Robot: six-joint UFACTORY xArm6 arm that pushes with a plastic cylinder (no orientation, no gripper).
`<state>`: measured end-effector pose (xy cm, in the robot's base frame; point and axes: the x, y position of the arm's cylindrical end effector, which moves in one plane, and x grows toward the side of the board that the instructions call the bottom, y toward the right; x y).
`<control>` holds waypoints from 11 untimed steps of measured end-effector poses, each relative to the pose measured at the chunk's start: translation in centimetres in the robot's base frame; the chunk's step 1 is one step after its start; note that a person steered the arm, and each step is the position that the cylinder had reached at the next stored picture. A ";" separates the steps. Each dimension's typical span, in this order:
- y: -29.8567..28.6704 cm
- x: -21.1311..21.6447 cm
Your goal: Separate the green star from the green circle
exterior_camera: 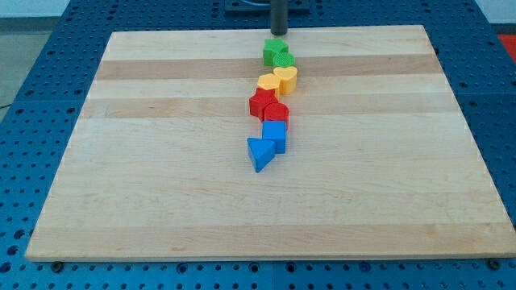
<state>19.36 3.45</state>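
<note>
The green star [274, 51] lies near the view's top edge of the wooden board [161, 161]. The green circle [285, 62] touches it just below and to the right. My tip [278, 34] is at the board's top edge, directly above the green star and very close to it; I cannot tell whether it touches.
Below the green pair a chain of touching blocks runs down the middle: a yellow block [268, 81] and a yellow heart [287, 77], a red star [260, 102] and a red block [277, 113], a blue cube [275, 133] and a blue triangle [260, 153].
</note>
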 end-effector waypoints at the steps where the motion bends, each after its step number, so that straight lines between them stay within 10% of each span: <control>1: 5.3 0.0; 4: -12.5 1.8; 8: 4.1 6.3; 11: -0.1 9.0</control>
